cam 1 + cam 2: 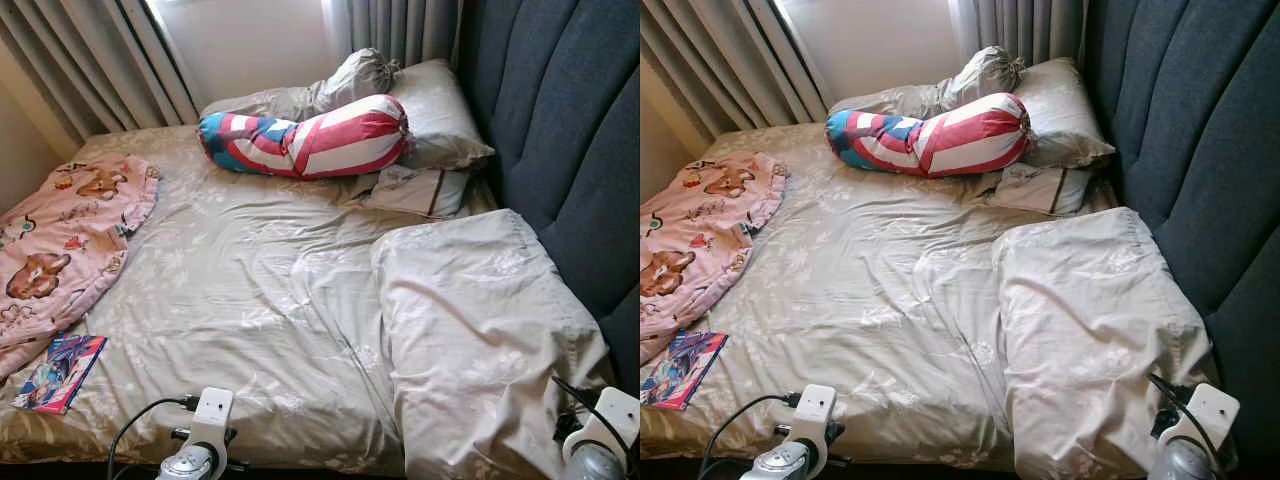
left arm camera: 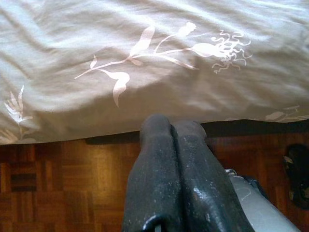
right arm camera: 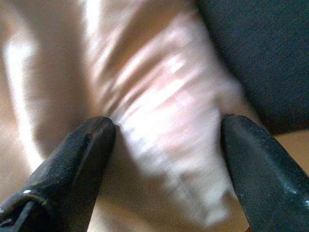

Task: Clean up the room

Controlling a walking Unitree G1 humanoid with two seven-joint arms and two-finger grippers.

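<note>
Bedroom, unmade bed [image 1: 250,290] taking up most of what you see, dark padded headboard [image 1: 570,130] along the robot's right, curtains [image 1: 90,60] at the far end. Near pillow [image 1: 480,330] lies flat and rumpled against the headboard, its lower end hanging toward the bed's near edge; likely your first target. Right gripper [image 3: 166,140] sits over that pillow with fingers spread wide and nothing between them, cloth just past the tips, headboard close on one side, so keep your swing toward the mattress middle. Left gripper [image 2: 171,137] has its fingers pressed together, empty, parked low in front of the bed's near edge with the flowered sheet [image 2: 159,63] draping down above wood floor [image 2: 63,179]. Striped bolster [image 1: 305,135] lies crosswise near the far end, resting against a far pillow [image 1: 430,110] and a bunched grey cover [image 1: 350,80]; a flat folded cushion [image 1: 410,190] sits just below them. Pink blanket [image 1: 65,240] spills off the left edge, and a colourful book [image 1: 60,372] lies just beside it near the near-left corner. Middle of the mattress is open, your best room for dragging or straightening. Nothing looks tidied yet; judging by that, you're at the start.
</note>
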